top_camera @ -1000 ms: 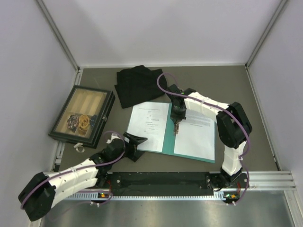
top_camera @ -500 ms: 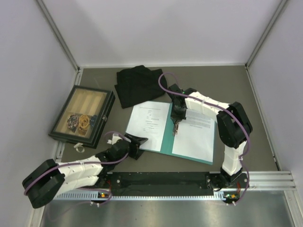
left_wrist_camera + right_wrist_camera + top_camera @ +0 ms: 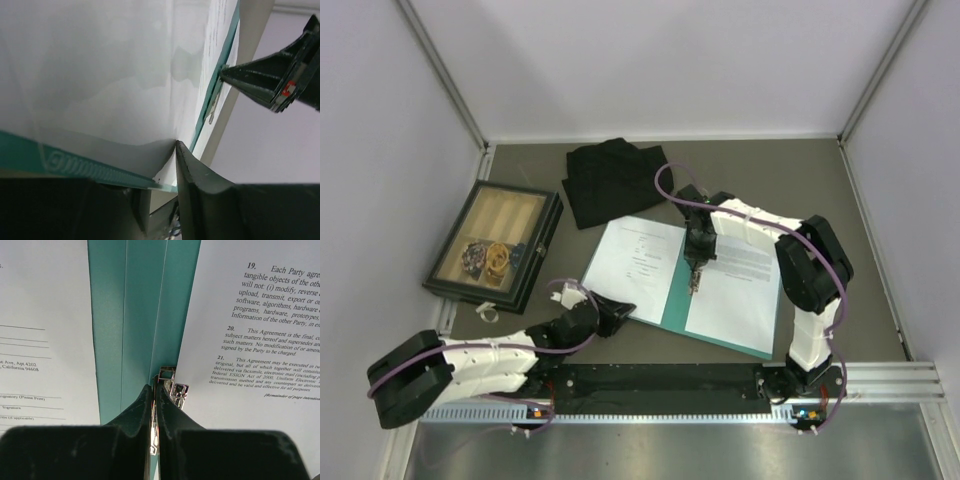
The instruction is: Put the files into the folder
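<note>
The teal folder (image 3: 675, 296) lies open on the table, with one white file (image 3: 635, 258) on its left leaf and the other file (image 3: 740, 285) on its right leaf. My right gripper (image 3: 694, 266) (image 3: 154, 386) is shut on the metal clip (image 3: 172, 386) at the spine. My left gripper (image 3: 623, 310) (image 3: 157, 165) is at the folder's near left corner. One finger (image 3: 200, 185) presses on the sheet (image 3: 100, 75), which buckles there. The other finger is under the teal cover edge (image 3: 75, 162), its tip hidden. A gap still shows lower down between the jaws.
A black cloth (image 3: 610, 180) lies behind the folder. A dark-framed wooden tray (image 3: 495, 245) with small items sits at the left. A small white object (image 3: 485, 312) lies near the tray's front corner. The black base rail (image 3: 670, 385) runs along the near edge.
My left gripper stayed at the folder's near left corner and its jaws narrowed around it. The left leaf and its sheet shifted slightly. The right gripper stayed on the clip.
</note>
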